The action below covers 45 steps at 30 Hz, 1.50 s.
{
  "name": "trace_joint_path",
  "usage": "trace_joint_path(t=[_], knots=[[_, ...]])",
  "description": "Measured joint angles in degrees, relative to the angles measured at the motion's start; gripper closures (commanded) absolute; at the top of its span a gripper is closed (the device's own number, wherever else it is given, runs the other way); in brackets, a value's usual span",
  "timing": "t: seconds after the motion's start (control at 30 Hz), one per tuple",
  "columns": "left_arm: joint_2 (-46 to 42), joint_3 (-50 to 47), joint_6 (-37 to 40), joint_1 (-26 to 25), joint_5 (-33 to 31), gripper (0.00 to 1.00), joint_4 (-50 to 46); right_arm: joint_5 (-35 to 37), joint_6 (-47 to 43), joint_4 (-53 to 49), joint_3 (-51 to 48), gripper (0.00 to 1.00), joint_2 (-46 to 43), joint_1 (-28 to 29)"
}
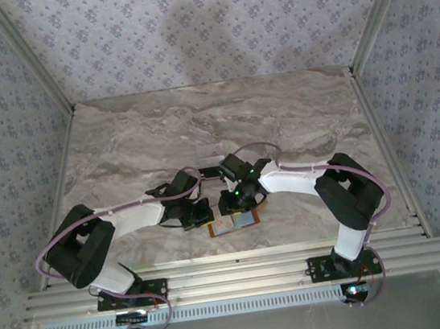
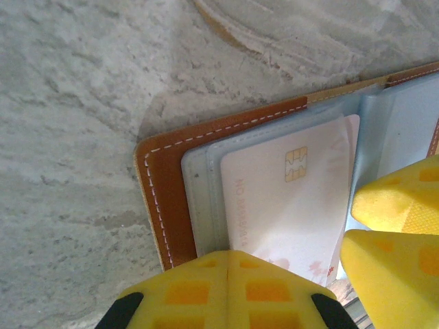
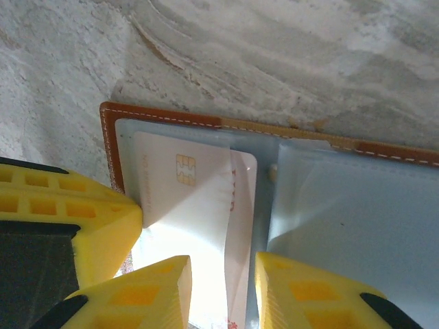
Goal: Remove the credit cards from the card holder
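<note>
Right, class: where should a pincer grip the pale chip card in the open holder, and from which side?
Probably the chip card by its edge nearest the holder's fold, coming from the fold side: that edge pokes out of the clear sleeve, while the opposite end sits pocketed by the stitched rim.

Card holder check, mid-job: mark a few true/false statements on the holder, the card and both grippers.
1. The card holder lies open on the table. True.
2. A whitish card with a gold chip sits in its translucent pocket. True.
3. That card lies free on the table. False: it sits inside the holder.
4. The right gripper is shut. False: its fingers stand apart over the card's edge.
5. The left gripper is far from the holder. False: it is right at the holder's edge, fingers together.
</note>
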Motion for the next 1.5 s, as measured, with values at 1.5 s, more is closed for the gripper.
trace_joint_path(t=[1.5], knots=[[0.04, 0.04, 0.0, 0.0, -0.42, 1.0, -0.24, -15.69, 10.21, 23.56, -14.08, 0.88, -5.95, -4.87]])
